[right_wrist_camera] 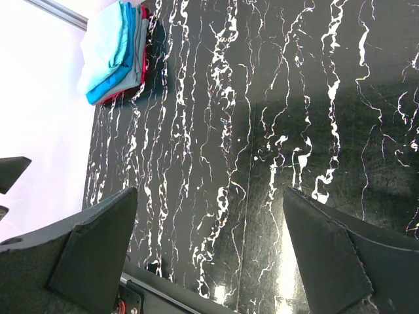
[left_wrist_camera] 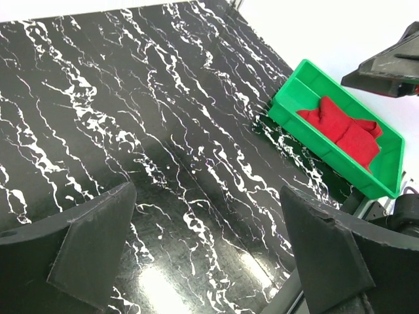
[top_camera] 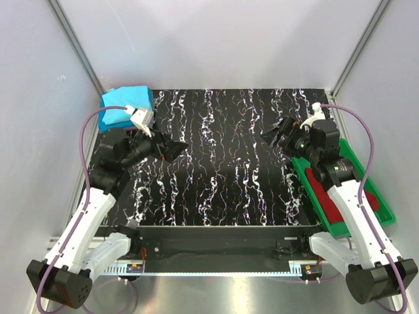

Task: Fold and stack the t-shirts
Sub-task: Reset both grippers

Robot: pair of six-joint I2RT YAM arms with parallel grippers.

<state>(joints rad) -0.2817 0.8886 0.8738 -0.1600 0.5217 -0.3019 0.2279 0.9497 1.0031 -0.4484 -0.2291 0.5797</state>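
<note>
Lying stacked, folded t-shirts (top_camera: 124,108), turquoise uppermost.

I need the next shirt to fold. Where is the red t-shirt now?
Top view: the red t-shirt lies in the green tray at the table's right edge, partly hidden under the right arm.

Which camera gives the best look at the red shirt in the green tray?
Left wrist: the red shirt lies crumpled in the green tray, fully unobstructed. The top external view shows it partly hidden behind the right arm. The right wrist view misses it entirely.
</note>
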